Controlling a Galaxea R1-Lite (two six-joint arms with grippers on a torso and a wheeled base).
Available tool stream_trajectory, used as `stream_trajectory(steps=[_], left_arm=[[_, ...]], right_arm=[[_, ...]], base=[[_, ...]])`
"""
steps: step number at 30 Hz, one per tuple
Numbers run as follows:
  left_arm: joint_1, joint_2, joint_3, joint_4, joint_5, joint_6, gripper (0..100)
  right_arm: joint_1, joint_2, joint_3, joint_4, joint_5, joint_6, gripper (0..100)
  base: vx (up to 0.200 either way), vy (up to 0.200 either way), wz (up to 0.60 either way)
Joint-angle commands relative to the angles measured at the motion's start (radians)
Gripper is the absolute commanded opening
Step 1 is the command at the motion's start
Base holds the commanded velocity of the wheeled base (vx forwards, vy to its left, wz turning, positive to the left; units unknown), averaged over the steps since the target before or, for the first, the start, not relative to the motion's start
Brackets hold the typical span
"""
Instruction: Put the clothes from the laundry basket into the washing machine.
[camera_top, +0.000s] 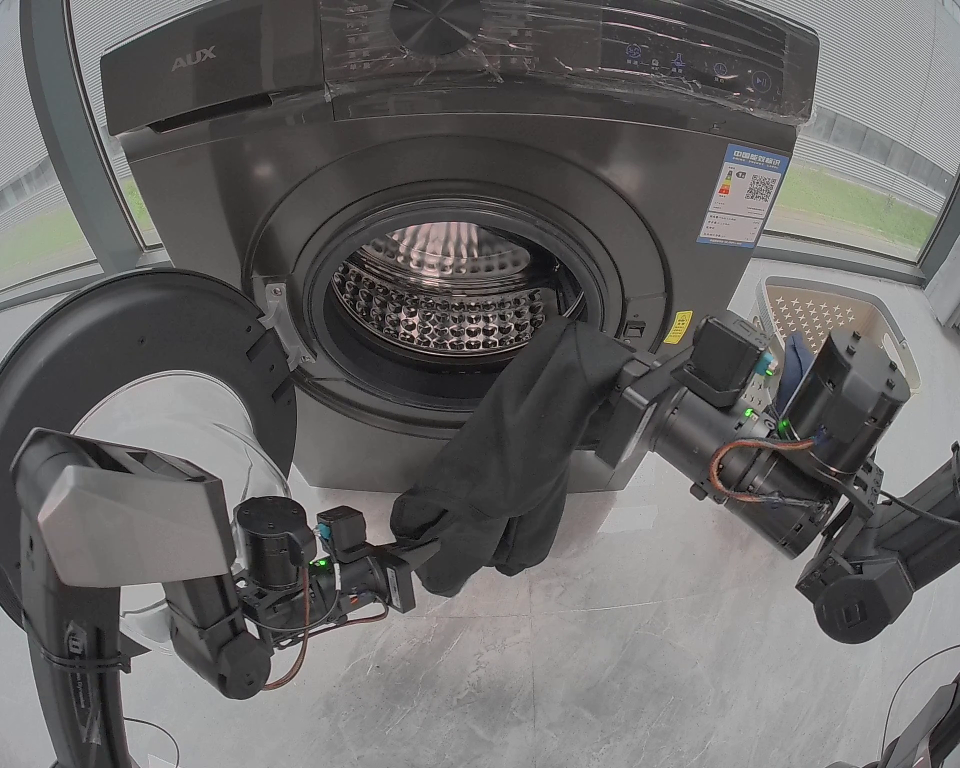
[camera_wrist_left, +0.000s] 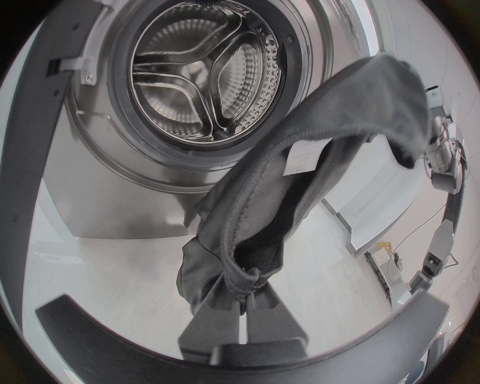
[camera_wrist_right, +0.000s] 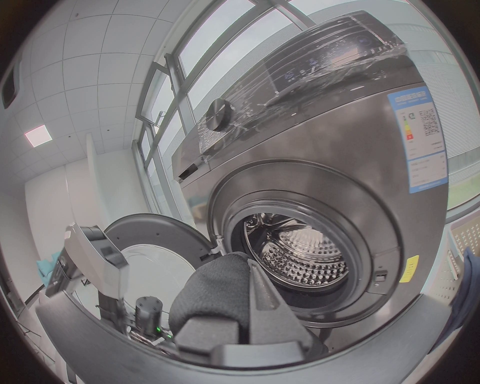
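A: In the head view, where does the dark garment hang?
B: It is slung between both arms in front of the washing machine. Its upper end is level with the lip of the open drum, and its lower end hangs low over the floor. The laundry basket stands to the right.
A: How would it handle?
B: Probably soft, limp and light. It sags, so a bunched edge looks like the best hold.
A: And the left wrist view?
B: The left pincer is closed tight on a folded hem.
A: The right wrist view?
B: The right pincer is closed too, pinching the other end just outside the drum's mouth.
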Motion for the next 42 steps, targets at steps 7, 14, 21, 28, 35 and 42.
stream_trajectory(steps=[7,14,21,28,35,42], left_arm=[[0.075,-0.43,0.266,0.002,-0.02,-0.025,0],[0.129,-0.554,0.238,0.002,-0.057,-0.045,0],[0.104,-0.607,0.216,0.002,-0.056,-0.047,0],[0.103,-0.611,0.216,0.002,-0.056,-0.043,0],[0.08,-0.631,0.215,0.002,-0.053,-0.047,0],[0.033,-0.619,0.187,0.008,-0.04,-0.048,0]], right_arm=[[-0.088,-0.072,0.282,0.0,0.001,0.005,0],[-0.135,-0.03,0.366,-0.002,0.006,0.029,0],[-0.134,0.125,0.305,-0.091,0.005,0.029,0],[-0.123,0.336,0.193,-0.174,0.054,0.02,0],[-0.104,0.437,0.104,-0.194,0.066,0.02,100],[-0.098,0.483,0.17,-0.178,0.066,0.002,100]], base=[[0.0,0.0,0.0],[0.0,0.0,0.0],[0.0,0.0,0.0],[0.0,0.0,0.0],[0.0,0.0,0.0],[0.0,0.0,0.0]])
